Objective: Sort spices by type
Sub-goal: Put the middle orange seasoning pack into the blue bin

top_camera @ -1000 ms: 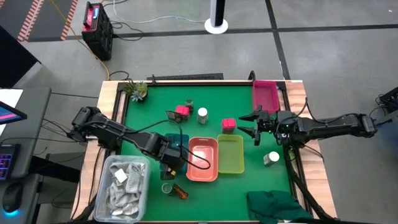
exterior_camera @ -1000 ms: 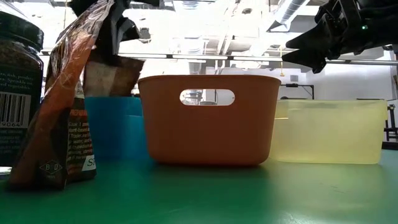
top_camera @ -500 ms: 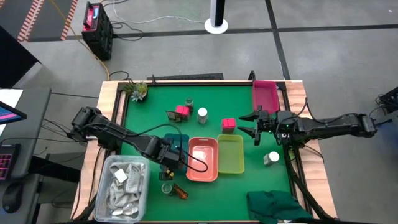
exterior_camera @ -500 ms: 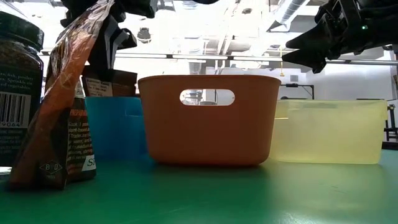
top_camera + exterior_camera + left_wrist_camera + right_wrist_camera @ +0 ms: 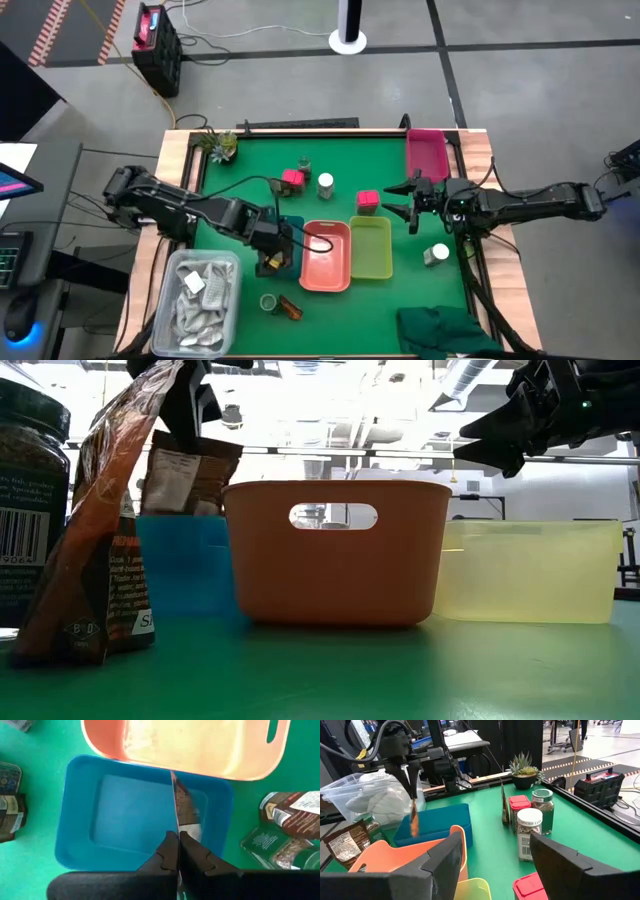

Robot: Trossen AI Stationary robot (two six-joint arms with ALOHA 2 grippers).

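A: How is the left tool [image 5: 177, 851] set?

B: It is clenched on the top edge of a packet [image 5: 184, 810], which hangs edge-on straight below it, long axis vertical, over the blue tray [image 5: 80, 815]. The lower end is judged to be at about the height of the tray rim.

A: And the right tool [image 5: 408, 200]?

B: It is held spread and empty above the desk [image 5: 250, 170], beside a pink box [image 5: 367, 201], well apart from the packet. The drop is thus judged to fall to the left arm.
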